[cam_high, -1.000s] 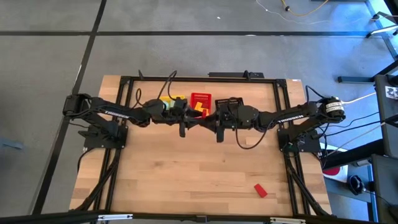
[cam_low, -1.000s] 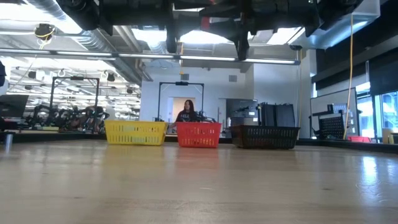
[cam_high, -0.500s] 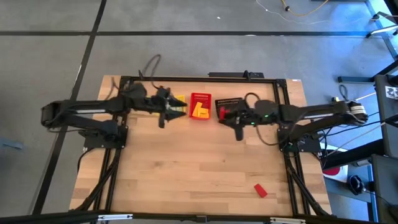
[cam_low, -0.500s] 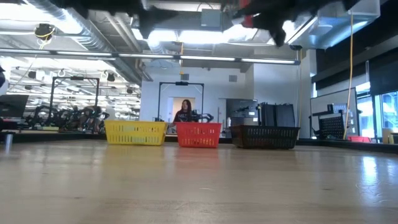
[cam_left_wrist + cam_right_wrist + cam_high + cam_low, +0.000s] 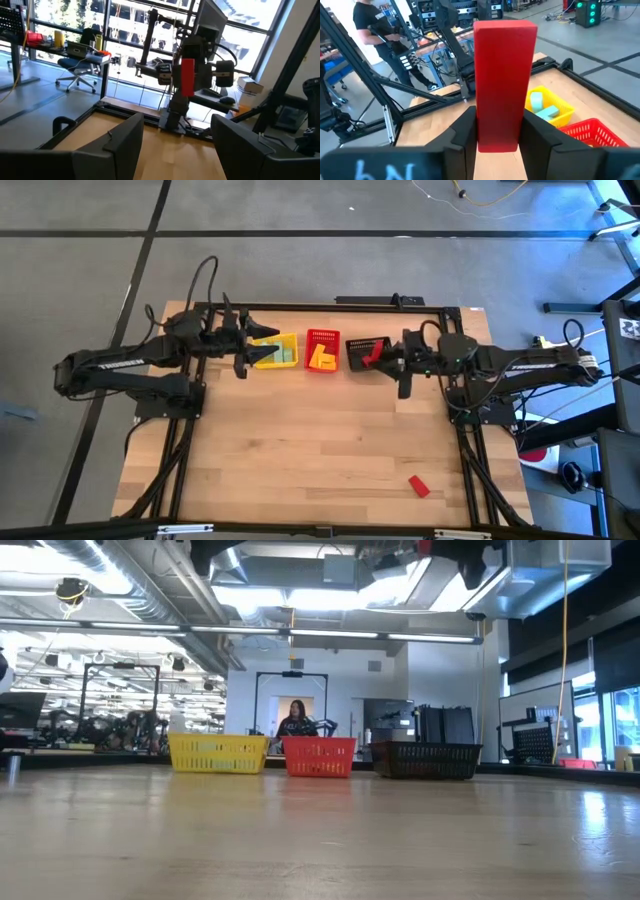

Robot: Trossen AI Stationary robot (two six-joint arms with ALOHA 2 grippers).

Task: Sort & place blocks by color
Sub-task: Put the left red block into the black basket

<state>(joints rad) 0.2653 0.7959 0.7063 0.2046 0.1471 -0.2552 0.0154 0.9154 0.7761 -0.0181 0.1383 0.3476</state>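
Jaws of right gripper (image 5: pixel 497 145) clamped on red block (image 5: pixel 504 82), held on end over black basket (image 5: pixel 362 352).
Red basket (image 5: pixel 322 351) lies just beside black basket, toward left gripper (image 5: pixel 175 145), seen open, holding yellow blocks, beyond yellow basket (image 5: pixel 278 350).

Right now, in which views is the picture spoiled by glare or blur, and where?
Low view: bright ceiling lights glare behind the arms, leaving them dark shapes; the near table is soft. Left wrist view: the windows are washed out and its own fingers are blurred. Right wrist view: the held red block is sharp, the background softer.
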